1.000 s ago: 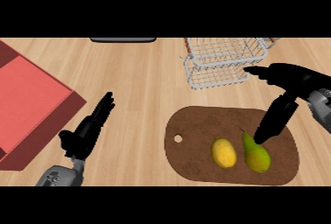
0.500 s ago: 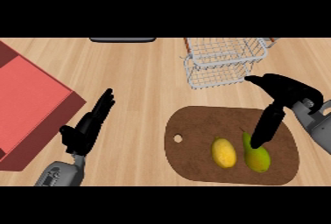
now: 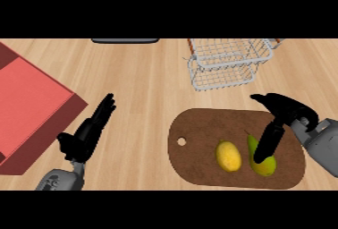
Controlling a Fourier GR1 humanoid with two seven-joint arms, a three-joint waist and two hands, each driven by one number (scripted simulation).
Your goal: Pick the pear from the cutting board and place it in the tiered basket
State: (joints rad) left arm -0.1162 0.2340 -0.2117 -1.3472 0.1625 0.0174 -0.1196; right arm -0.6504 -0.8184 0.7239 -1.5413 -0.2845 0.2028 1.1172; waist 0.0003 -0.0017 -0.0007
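A green pear [image 3: 264, 163] lies on the brown cutting board [image 3: 198, 152], at its right side, with a yellow fruit [image 3: 228, 155] just to its left. My right hand [image 3: 284, 114] hangs over the pear with its thumb [image 3: 267, 142] pointing down over the pear's top; the fingers stick out to the left. It is open and not curled round the pear. The wire tiered basket [image 3: 228, 62] stands behind the board at the upper right. My left hand [image 3: 87, 132] rests open at the lower left, fingers up.
A red box-like block [image 3: 30, 114] fills the left side of the wooden counter. A dark object [image 3: 125, 40] shows at the top edge.
My right hand has come down and towards the near edge, so its thumb now reaches the pear. The pear, the yellow fruit and the left hand have not moved.
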